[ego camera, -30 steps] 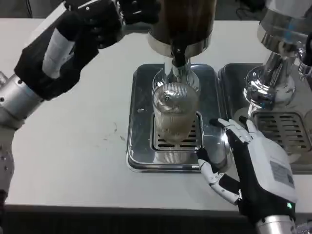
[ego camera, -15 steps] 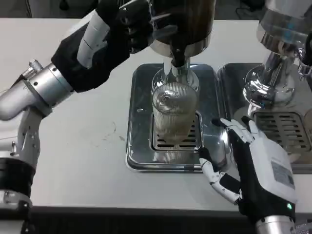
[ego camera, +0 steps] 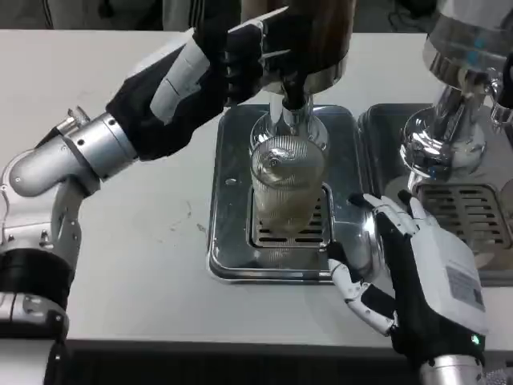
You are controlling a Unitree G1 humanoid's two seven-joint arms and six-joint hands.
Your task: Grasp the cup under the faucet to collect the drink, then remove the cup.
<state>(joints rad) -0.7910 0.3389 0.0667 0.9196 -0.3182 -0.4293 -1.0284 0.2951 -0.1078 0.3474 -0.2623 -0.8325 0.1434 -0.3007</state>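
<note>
Head view: one moment of the pour stage, seen from above the white table [ego camera: 136,241].
Change: across the last second the left hand [ego camera: 240,56] has swung in from the upper left toward the dispenser [ego camera: 309,40] and now sits against its base beside the faucet [ego camera: 293,95]; the right hand [ego camera: 417,277] has barely moved.
Meaning: judged from this, the left hand is going for the tap control and collection is under way or about to start; removal is not yet begun.
Left hand state: fingers spread toward the dispenser; whether they grip anything cannot be told.
Right hand state: spread apart, holding nothing, just beside the drip tray [ego camera: 228,184].
Cup location: the ribbed cup [ego camera: 287,188] stands upright on the tray's grate, directly under the faucet, untouched by either hand.
Count: one cup; two dispensers, the second [ego camera: 457,88] at right; two drip trays.
</note>
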